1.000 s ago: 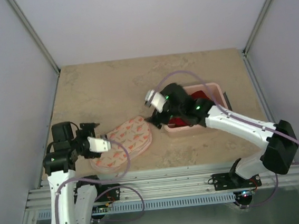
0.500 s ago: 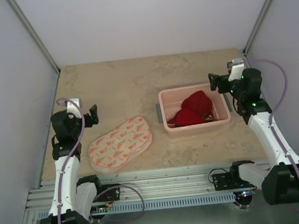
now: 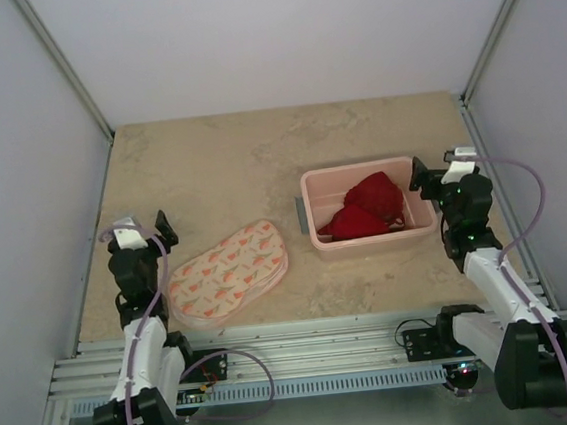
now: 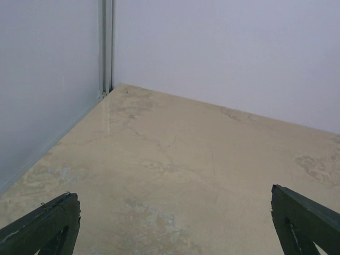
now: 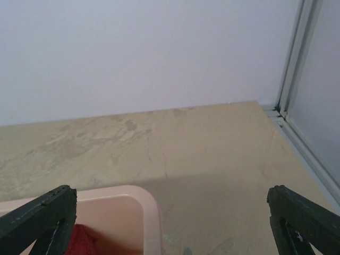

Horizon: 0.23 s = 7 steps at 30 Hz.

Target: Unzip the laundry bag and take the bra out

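laundry bag (image 3: 229,273) long axis near-left to far-right, right of left gripper (image 3: 161,227) | bra (image 3: 365,208) left of right gripper (image 3: 421,175) | both spread, empty

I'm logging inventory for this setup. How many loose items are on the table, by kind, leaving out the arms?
Laundry bag: 1
Dark red bra: 1
Pink plastic tub: 1
Total: 3

Top cam overhead, wrist cams low twd wall (image 3: 286,31), share tabletop (image 3: 229,167)
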Motion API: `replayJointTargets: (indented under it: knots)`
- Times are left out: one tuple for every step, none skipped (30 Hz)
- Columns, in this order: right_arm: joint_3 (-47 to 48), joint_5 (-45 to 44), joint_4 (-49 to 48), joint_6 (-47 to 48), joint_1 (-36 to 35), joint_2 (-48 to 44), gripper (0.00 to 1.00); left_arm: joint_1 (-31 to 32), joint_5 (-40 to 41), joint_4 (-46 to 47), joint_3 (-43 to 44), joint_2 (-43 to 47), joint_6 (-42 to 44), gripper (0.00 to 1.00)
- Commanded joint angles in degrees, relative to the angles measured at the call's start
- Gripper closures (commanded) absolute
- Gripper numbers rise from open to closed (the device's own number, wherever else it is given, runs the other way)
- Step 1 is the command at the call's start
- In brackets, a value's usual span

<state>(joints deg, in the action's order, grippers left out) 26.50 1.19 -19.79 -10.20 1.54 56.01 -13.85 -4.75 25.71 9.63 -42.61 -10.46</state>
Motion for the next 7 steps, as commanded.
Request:
replayJointTargets:
  knots:
    - [-2.2,-2.7,-6.4,-1.9,0.3,-1.4,0.02,-0.3,-0.3,7.7,-2.1,0.7,1.9,0.01]
    - [-2.9,-2.5,-7.0,-1.8,0.3,-1.7,0.02,-0.3,-0.9,7.3,-2.2,0.7,1.9,0.01]
    - [-3.9,-2.5,-8.1,-1.9,0.3,-2.0,0.02,-0.3,-1.8,7.1,-2.3,0.6,1.8,0.01]
    - [-4.8,-2.4,-9.0,-1.8,0.3,-2.4,0.02,-0.3,-2.5,7.2,-2.4,0.5,1.6,0.01]
    - [-5.6,-2.1,-9.8,-1.7,0.3,-2.9,0.02,-0.3,-2.9,7.3,-2.5,0.5,1.6,0.01]
    - [-6.3,-1.9,-10.4,-1.7,0.3,-3.4,0.02,-0.3,-3.3,7.2,-2.7,0.5,1.6,0.01]
    - [-6.7,-1.6,-10.5,-1.6,0.3,-3.8,0.02,-0.3,-3.4,7.0,-2.6,0.4,1.8,0.01]
